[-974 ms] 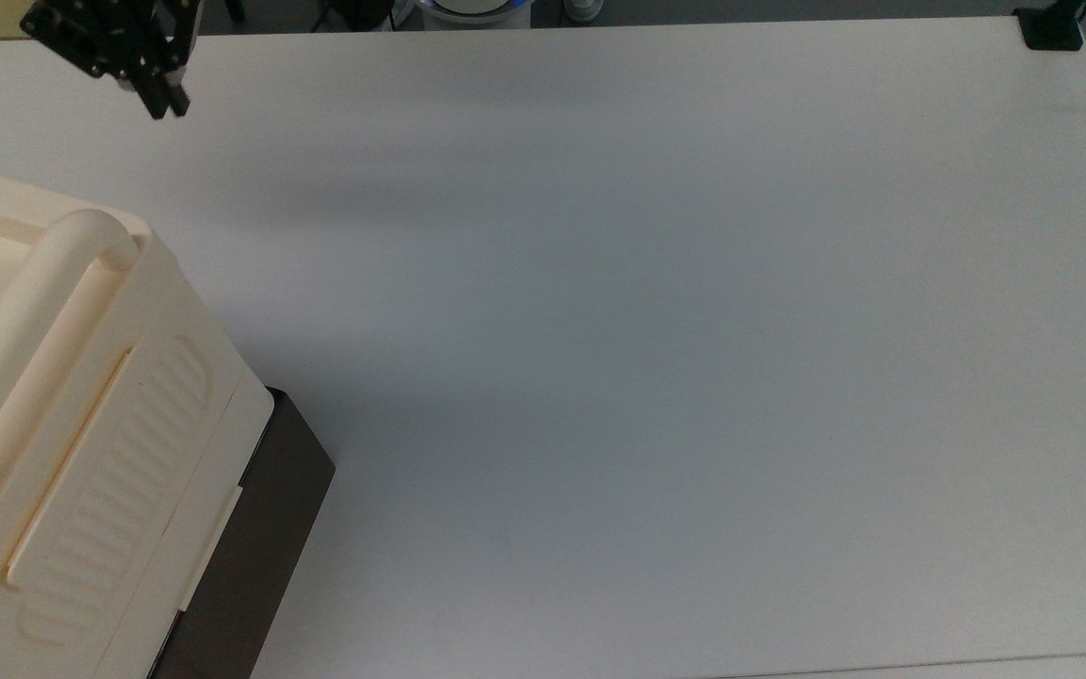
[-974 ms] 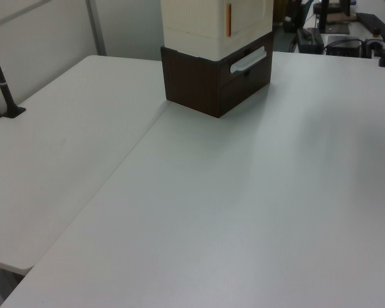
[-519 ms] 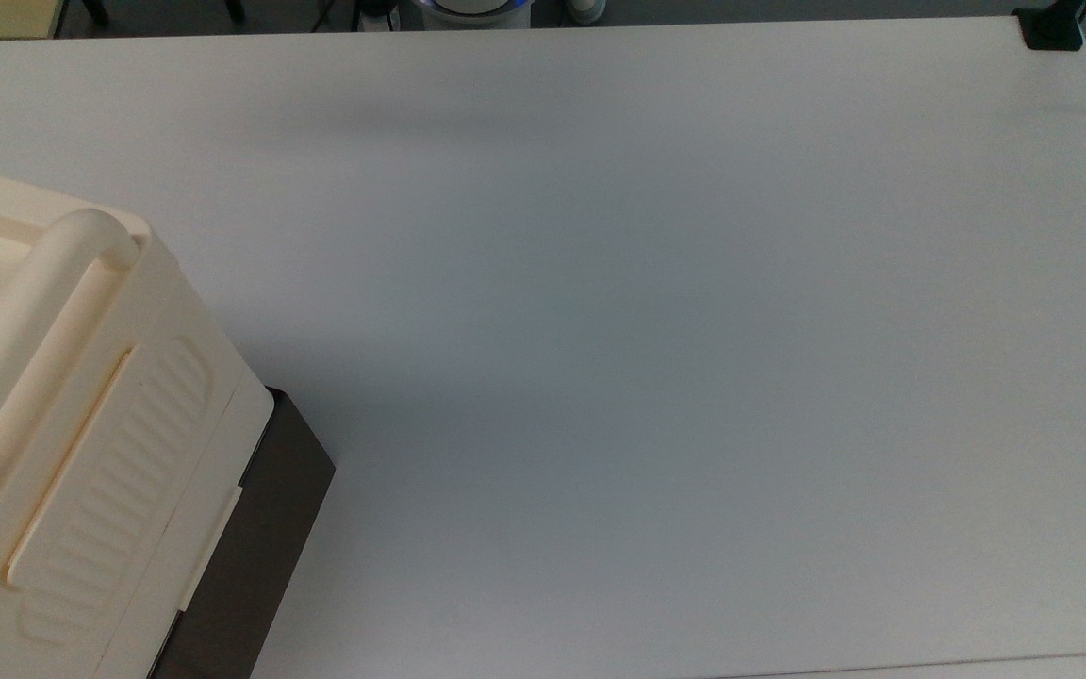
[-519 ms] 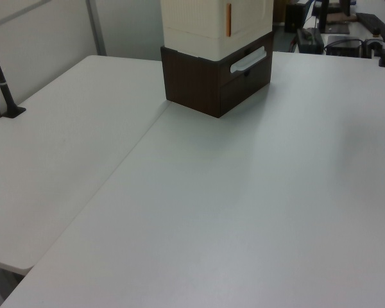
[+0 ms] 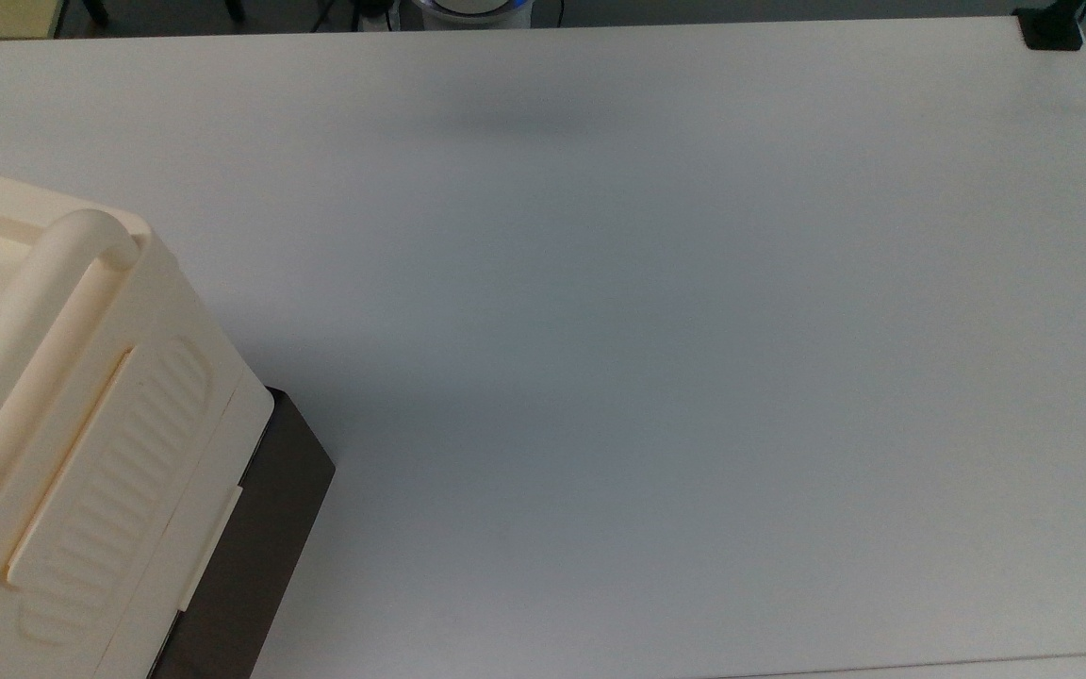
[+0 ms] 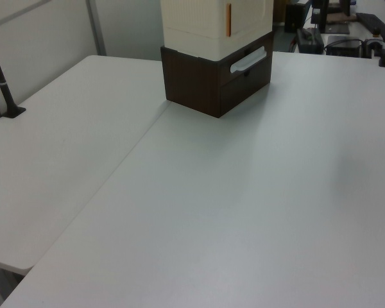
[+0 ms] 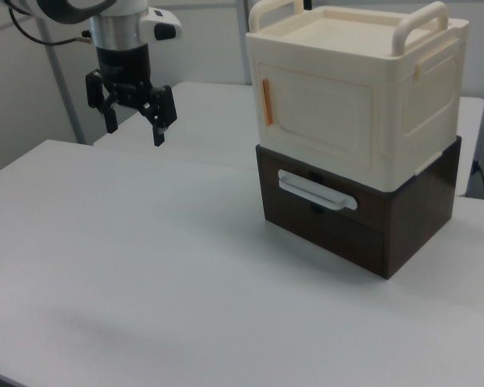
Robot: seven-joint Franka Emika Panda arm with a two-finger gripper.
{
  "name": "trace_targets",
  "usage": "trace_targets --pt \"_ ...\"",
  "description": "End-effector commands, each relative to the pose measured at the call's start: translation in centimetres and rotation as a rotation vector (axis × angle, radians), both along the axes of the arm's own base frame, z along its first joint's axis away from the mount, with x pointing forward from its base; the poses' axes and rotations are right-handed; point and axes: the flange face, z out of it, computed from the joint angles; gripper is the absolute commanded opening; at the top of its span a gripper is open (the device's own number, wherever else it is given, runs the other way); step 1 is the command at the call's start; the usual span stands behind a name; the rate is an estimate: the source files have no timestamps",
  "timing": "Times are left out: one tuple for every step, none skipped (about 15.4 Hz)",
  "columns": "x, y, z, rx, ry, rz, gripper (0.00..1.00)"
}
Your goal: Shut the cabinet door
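Hanging with its fingers spread and nothing between them, your gripper hovered above the white table, well apart from the cabinet on the right view's right. You had the cabinet door lying flush in the cabinet's front face, an orange strip along one edge. Beneath sat the dark brown base with its pale drawer handle.

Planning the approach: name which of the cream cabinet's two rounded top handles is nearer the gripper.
The cream handle farther left in the right view, toward the black gripper; the other handle stands farther right.
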Motion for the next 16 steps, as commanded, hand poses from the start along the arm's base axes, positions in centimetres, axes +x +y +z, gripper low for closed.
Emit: trace_targets --pt "0.7 -1.2 -0.2 -0.055 -0.057 -0.042 1.00" --pt "1.1 -1.5 -0.3 -0.075 -0.067 -0.048 1.00" --pt "1.2 -1.9 -0.3 -0.090 -0.074 -0.052 1.00" --pt "1.2 -2.0 -0.4 -0.097 -0.071 -0.052 1.00" --pt "1.1 -2.1 -0.5 -0.111 -0.066 -0.054 1.00" --pt "1.0 -2.3 -0.5 -0.131 -0.060 -0.053 1.00" --pt "1.0 -2.5 -0.7 -0.158 -0.052 -0.053 1.00" --pt "1.0 -2.7 -0.7 -0.170 -0.050 -0.059 1.00" --pt "1.1 -2.6 -0.8 -0.170 -0.051 -0.067 1.00" --pt "1.0 -2.7 -0.7 -0.171 -0.049 -0.074 1.00" --pt "0.9 -2.6 -0.8 -0.169 -0.044 -0.074 1.00" --pt "0.9 -2.7 -0.8 -0.170 -0.042 -0.079 1.00" --pt "0.9 -2.7 -0.8 -0.170 -0.040 -0.088 1.00" --pt "0.9 -2.7 -0.8 -0.170 -0.041 -0.095 1.00" --pt "0.9 -2.6 -0.8 -0.170 -0.043 -0.096 1.00" --pt "0.9 -2.6 -0.8 -0.170 -0.043 -0.094 1.00"
